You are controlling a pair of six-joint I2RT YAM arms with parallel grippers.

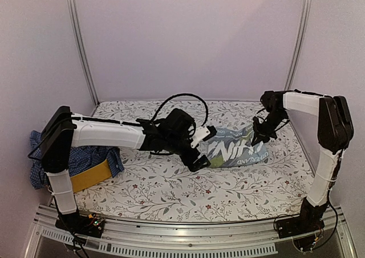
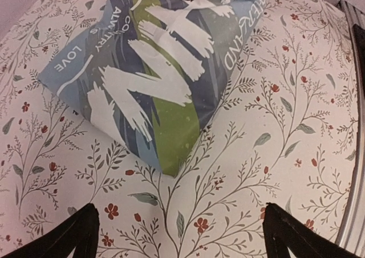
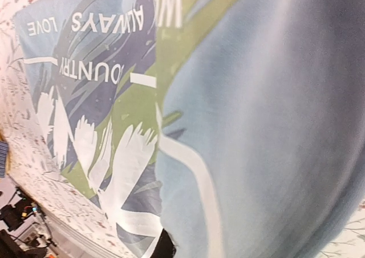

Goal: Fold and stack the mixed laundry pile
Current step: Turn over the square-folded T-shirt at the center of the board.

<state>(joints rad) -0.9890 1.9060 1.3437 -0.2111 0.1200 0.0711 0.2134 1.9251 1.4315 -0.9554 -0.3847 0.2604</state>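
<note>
Blue printed T-shirt (image 1: 236,150) at 3 o'clock: left gripper (image 1: 204,148) spread, empty, at its 9; right gripper (image 1: 263,134) at 2, closed on the fabric; pinch edges evenly.

A light blue T-shirt (image 1: 236,150), printed in white, green and navy, is seen partly lifted off the floral table cover (image 1: 171,189). A blue-and-white checked shirt (image 1: 85,155) is left crumpled at its left edge.

High rear overview, both wrist views close above T-shirt (image 1: 236,147)
</note>
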